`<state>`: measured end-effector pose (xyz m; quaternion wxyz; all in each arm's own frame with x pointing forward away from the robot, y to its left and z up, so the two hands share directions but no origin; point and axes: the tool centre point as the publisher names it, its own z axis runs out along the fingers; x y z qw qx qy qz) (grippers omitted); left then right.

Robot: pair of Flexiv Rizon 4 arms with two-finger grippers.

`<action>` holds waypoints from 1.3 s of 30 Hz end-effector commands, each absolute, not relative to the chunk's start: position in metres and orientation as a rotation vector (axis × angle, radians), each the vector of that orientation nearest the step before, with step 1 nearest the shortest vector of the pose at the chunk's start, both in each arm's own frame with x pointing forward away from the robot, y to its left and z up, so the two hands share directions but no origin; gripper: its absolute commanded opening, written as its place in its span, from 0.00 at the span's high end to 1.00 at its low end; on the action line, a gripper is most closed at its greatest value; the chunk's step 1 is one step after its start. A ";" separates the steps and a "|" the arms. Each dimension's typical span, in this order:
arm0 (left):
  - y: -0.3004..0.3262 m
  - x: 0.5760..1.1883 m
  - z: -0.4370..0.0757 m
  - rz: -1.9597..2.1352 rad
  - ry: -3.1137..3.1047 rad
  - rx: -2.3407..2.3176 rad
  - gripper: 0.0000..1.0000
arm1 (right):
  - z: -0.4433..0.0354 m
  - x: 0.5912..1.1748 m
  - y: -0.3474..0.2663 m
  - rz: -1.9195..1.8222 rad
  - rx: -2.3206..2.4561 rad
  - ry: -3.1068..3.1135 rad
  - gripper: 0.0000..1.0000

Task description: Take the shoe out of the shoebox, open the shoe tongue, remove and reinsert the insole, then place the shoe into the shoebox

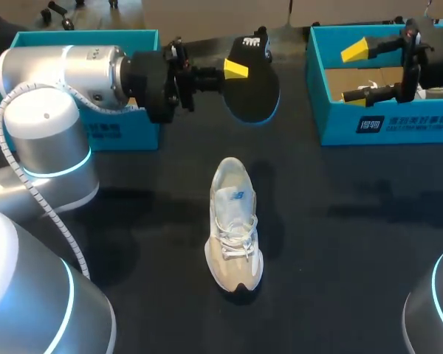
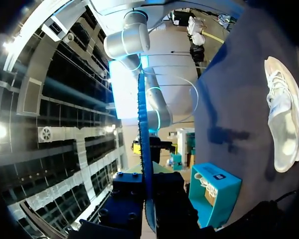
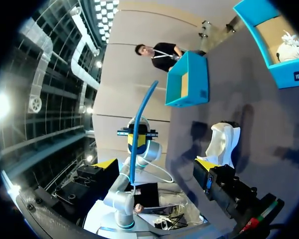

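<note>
The left gripper [image 1: 235, 70] is clamped on a flat black foam insole with a blue rim [image 1: 252, 90], and one yellow tip lies on its upper face. In the left wrist view the insole [image 2: 142, 144] rises edge-on, a thin blue line, out of the left gripper [image 2: 148, 199]. It is held in the air above the far part of the dark table [image 1: 340, 221], between two open teal cardboard boxes. The left-hand box [image 1: 96, 40] sits behind the left arm's wrist, and the right-hand box [image 1: 384, 125] is at the table's far right.

A white and cream lace-up shoe [image 1: 235, 225] stands on its sole on the table, outside both boxes. It is nearer the robot than the insole and well apart from the left gripper, with its toe toward the robot (the laces look loose). From the left wrist it shows off to one side [image 2: 284, 119].

The right gripper [image 1: 358, 72] hangs in the air on the near side of the right-hand box with its fingers spread wide and nothing between them. In its own view the right gripper [image 3: 154, 164] looks across at the shoe [image 3: 222, 142] and the edge-on insole [image 3: 142, 119].
</note>
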<state>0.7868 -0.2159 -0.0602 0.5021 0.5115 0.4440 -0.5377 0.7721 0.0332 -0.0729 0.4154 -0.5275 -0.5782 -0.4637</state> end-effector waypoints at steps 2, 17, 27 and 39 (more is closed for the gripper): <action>-0.216 0.788 -0.061 -1.299 1.070 1.238 1.00 | -0.073 0.771 0.034 -1.166 -1.327 -1.452 0.00; -0.198 0.772 -0.064 -1.321 1.037 1.257 1.00 | -0.074 0.765 0.016 -1.187 -1.269 -1.412 0.00; -0.192 0.756 -0.065 -1.462 1.398 1.133 1.00 | -0.074 0.765 0.016 -1.179 -1.268 -1.414 0.00; -0.188 0.752 -0.057 -1.761 1.935 0.764 1.00 | -0.074 0.765 0.016 -1.179 -1.268 -1.414 0.00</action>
